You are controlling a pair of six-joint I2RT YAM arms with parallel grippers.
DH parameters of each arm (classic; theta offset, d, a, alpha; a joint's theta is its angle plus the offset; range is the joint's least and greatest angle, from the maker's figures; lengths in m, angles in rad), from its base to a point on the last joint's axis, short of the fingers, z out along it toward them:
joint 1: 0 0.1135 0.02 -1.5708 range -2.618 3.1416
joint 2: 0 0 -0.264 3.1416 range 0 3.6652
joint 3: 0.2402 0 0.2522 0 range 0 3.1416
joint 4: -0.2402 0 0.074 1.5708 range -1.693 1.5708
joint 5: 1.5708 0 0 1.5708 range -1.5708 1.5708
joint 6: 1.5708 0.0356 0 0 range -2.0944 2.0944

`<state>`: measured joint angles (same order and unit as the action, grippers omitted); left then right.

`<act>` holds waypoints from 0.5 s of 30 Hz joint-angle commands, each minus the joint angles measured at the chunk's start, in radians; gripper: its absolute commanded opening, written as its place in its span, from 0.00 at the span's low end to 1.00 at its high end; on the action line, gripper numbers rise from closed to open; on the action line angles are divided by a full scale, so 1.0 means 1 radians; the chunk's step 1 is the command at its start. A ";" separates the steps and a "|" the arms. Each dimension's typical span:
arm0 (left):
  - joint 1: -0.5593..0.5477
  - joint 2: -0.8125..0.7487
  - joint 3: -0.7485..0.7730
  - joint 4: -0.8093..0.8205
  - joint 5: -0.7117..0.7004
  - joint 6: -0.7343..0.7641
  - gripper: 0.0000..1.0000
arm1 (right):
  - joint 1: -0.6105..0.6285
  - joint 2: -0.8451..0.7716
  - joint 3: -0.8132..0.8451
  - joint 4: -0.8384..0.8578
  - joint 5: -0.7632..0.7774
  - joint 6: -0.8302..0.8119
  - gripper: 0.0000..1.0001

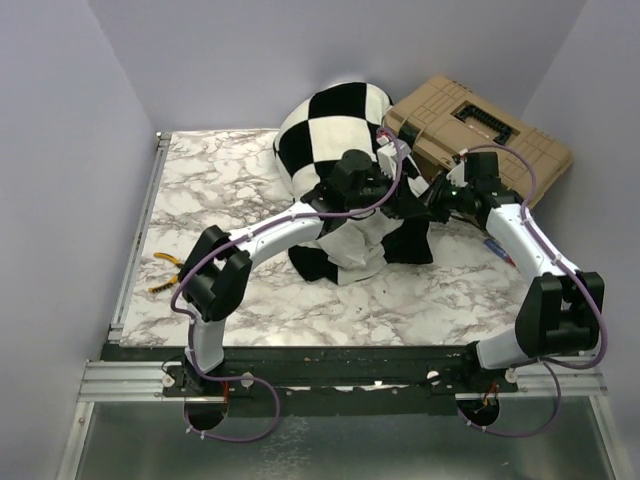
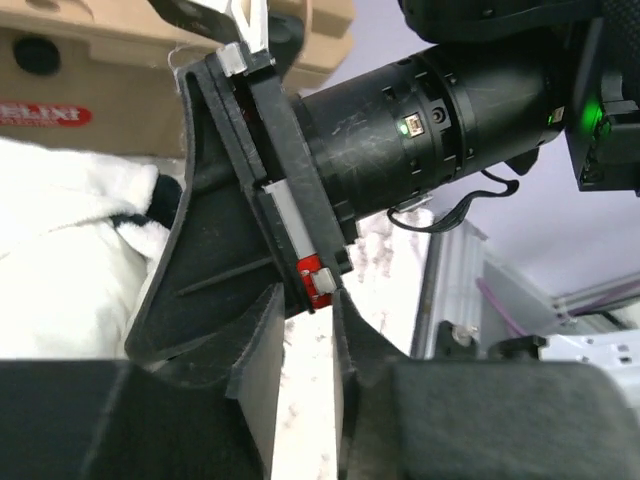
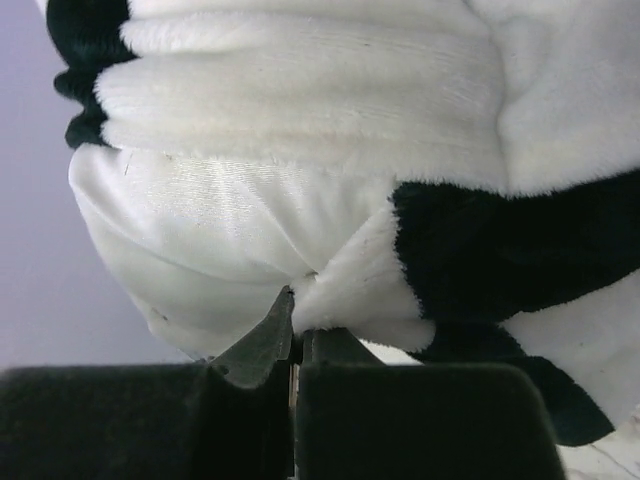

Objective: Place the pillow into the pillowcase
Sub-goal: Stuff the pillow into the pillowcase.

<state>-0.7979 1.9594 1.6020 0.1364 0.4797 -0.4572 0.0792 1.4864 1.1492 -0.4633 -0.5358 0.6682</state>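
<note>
Bench (image 1: 230, 180): the pillow (image 3: 200, 240), soft, light and bulky, sits back-centre mostly inside the pillowcase (image 1: 335, 125), limp plush likely to bunch, so take it by the open hem nearest you. The tan case (image 1: 480, 130) touching at the right blocks pushing rightward. Your right gripper (image 3: 295, 345) pinches a hem fold; your left gripper (image 2: 305, 330) is narrowly parted on nothing visible, facing the right wrist close by.

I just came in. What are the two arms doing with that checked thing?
They are working the checked pillowcase over the white pillow, which is mostly inside already. The bundle sits at the back of the table, beside a tan case. The right gripper is shut on the pillowcase's open edge. The left gripper is nearly closed, with nothing between its fingers.
</note>
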 commanded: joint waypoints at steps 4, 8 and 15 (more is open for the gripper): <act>0.212 -0.068 -0.253 0.195 -0.029 -0.041 0.40 | 0.048 -0.080 -0.132 0.063 -0.308 0.007 0.00; 0.214 -0.166 -0.292 0.207 0.097 -0.050 0.45 | 0.048 0.042 -0.109 0.191 -0.305 0.043 0.00; 0.226 -0.323 -0.389 0.083 0.056 0.092 0.55 | 0.048 0.243 -0.027 0.378 -0.281 0.123 0.00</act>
<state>-0.5468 1.7565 1.2427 0.3248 0.6125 -0.4938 0.1234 1.6329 1.0611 -0.2329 -0.7849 0.7429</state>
